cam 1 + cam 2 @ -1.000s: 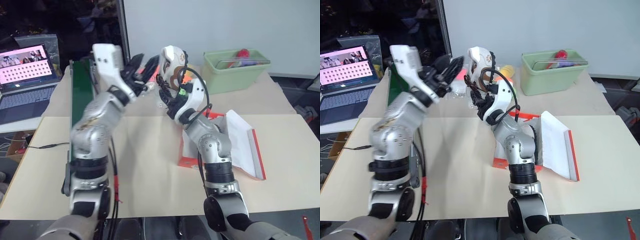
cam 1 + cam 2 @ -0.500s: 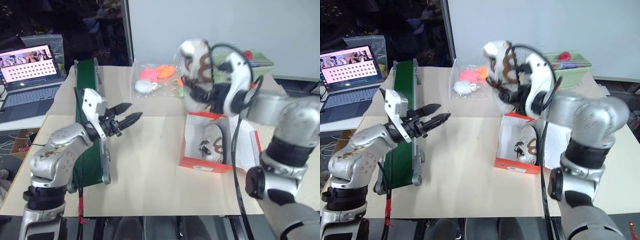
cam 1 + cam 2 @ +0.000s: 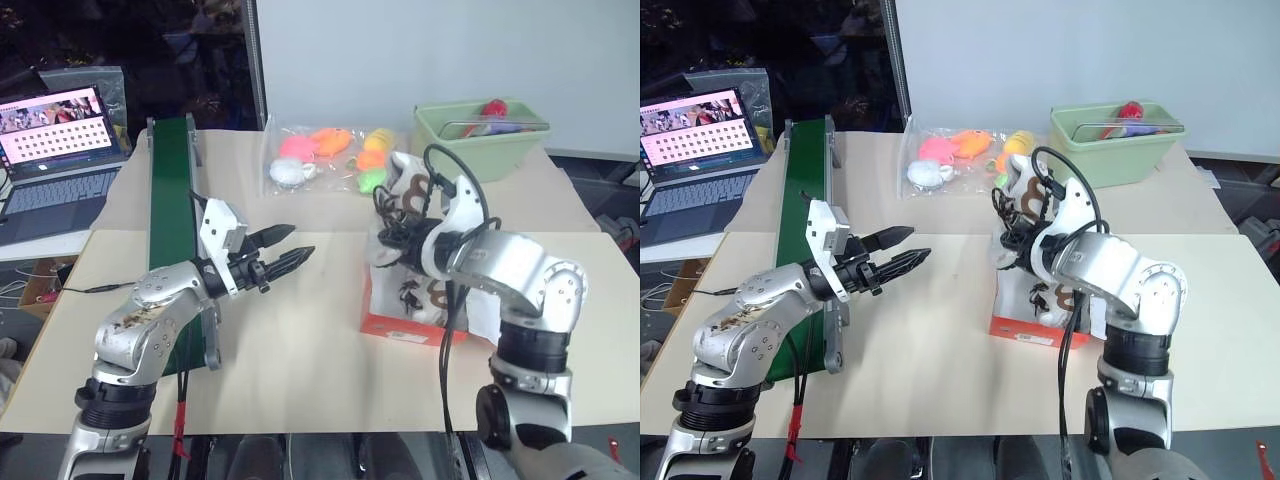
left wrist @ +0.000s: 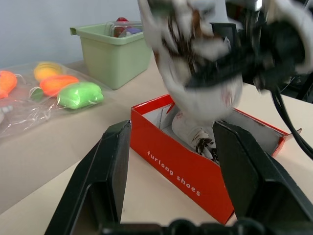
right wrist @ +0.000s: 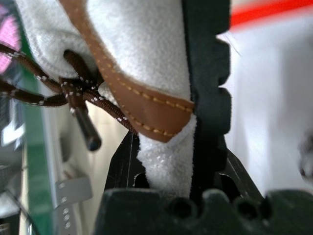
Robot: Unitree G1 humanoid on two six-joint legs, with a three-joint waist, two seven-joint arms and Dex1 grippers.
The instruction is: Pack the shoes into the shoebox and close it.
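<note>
The right gripper [image 3: 415,238] has brought the white lace-up shoe with brown laces [image 3: 404,205] down from high up, pinched tight, to just over the open orange-red cardboard shoebox [image 3: 410,322]. The other shoe [image 3: 425,297] already lies inside, so I think this one goes in next. The left gripper [image 3: 281,250] has dropped low on the left, fingers apart and holding nothing.

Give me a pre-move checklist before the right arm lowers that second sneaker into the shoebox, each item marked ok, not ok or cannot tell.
1. Right gripper clamped on the held sneaker: ok, jaws pinch its upper in the right wrist view.
2. Shoebox open, lid folded back: ok.
3. First sneaker already in the box: ok.
4. Room left beside it for the second sneaker: cannot tell, the arm covers much of the inside.
5. Held sneaker over the box opening: ok, it hangs just above the box's far end.
6. Left gripper clear of the box: ok, jaws open, empty, off to the box's left.
</note>
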